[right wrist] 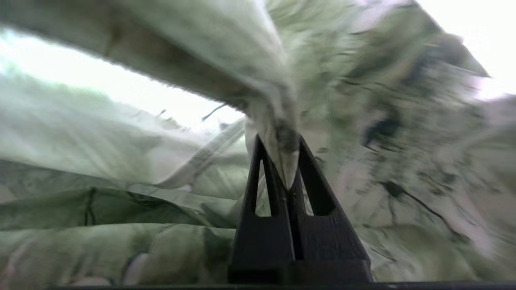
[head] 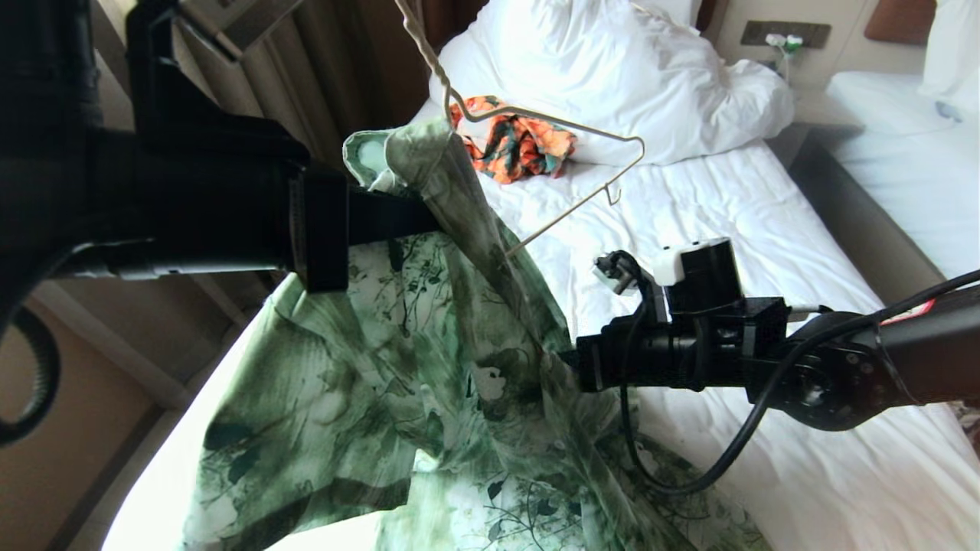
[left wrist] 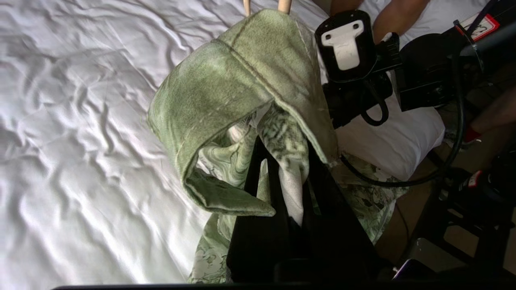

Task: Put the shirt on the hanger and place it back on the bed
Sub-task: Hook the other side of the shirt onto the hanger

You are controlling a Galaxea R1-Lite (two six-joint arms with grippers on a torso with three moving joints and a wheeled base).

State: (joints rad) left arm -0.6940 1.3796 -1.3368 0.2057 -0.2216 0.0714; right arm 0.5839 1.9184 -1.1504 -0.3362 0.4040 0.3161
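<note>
Two grippers engaged on the shirt [head: 398, 367], both pressed together on fabric. Left gripper [left wrist: 282, 169]: raised above the bed's left edge, fingers pinched on cloth just below the collar (collar folded over the fingertips, as seen from the left wrist). Right gripper [right wrist: 287, 177]: level, reaching in from the right side of the bed [head: 766, 252], fingers clamped on a narrow fold of the shirt's edge; fold drawn taut between the two black fingers [right wrist: 264, 209].

Shirt: lifted at the collar end, hanging down and spreading over the near left corner of the bed, lower part resting on the white sheet.

Hanger [head: 551, 145]: held up in mid-air over the middle of the bed, hook end rising out of the top of the head view, left shoulder inserted into the shirt at the collar, right shoulder bare and clear of the fabric, bottom wire running down into the shirt.

Orange patterned garment [head: 517, 145]: lying near the headboard end, touching the white pillow [head: 612, 69]. Second bed [head: 911, 176]: beyond the right edge, well apart.
</note>
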